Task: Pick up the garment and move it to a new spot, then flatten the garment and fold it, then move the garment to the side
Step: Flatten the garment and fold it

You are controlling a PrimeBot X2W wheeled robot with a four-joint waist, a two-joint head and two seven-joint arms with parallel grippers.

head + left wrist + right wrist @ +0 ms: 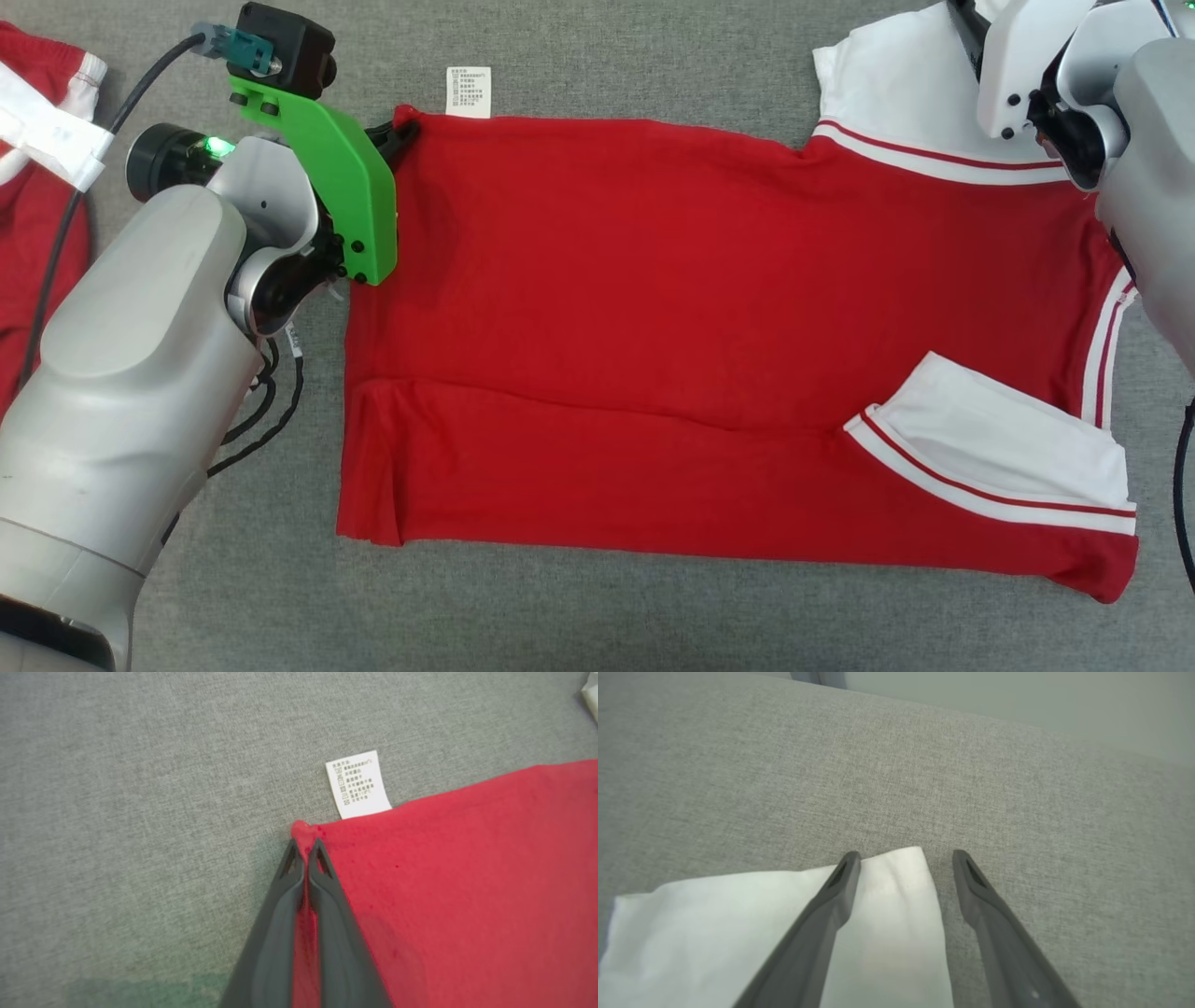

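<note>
The garment (672,317) is a red T-shirt with white, red-striped sleeves, spread across the grey table with its hem toward my left. A white care label (469,91) pokes out at its far hem corner. My left gripper (403,138) is shut on that corner, and the left wrist view shows the red cloth (444,872) pinched between the two dark fingers (286,891). My right gripper (903,856) hangs open over the end of the far white sleeve (887,933), one finger above the cloth and one beside it.
Another red and white garment (42,177) lies at the table's left edge, behind my left arm. The near sleeve (999,457) is folded onto the shirt body. Grey fabric tabletop (597,616) surrounds the shirt.
</note>
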